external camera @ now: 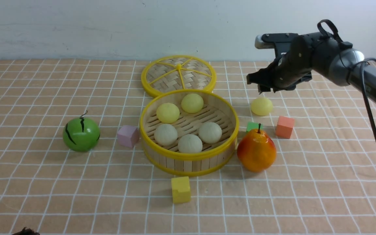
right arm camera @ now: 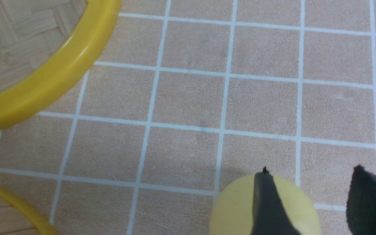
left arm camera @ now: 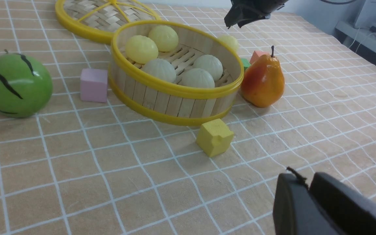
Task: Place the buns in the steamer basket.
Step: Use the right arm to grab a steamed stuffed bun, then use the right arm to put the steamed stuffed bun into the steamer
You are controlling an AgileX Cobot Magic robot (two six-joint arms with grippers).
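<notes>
The steamer basket [external camera: 188, 156] stands mid-table and holds five buns: two pale yellow [external camera: 167, 113] [external camera: 192, 102] and three off-white [external camera: 165, 134] [external camera: 190, 143] [external camera: 210, 132]. A sixth, pale yellow bun [external camera: 261, 106] lies on the cloth to the right of the basket. My right gripper [external camera: 261, 90] hovers just above this bun, open and empty. In the right wrist view the bun [right arm camera: 233, 209] lies under one fingertip, off to one side of the gap of the right gripper [right arm camera: 311, 169]. My left gripper [left arm camera: 307, 182] is shut and empty, raised near the table's front left.
The woven lid [external camera: 178, 74] lies behind the basket. A pear [external camera: 256, 150], a green cube [external camera: 252, 126] and an orange cube [external camera: 285, 126] sit close in front of the loose bun. A pink cube [external camera: 128, 135], a green melon ball [external camera: 81, 134] and a yellow cube [external camera: 180, 189] lie around the basket.
</notes>
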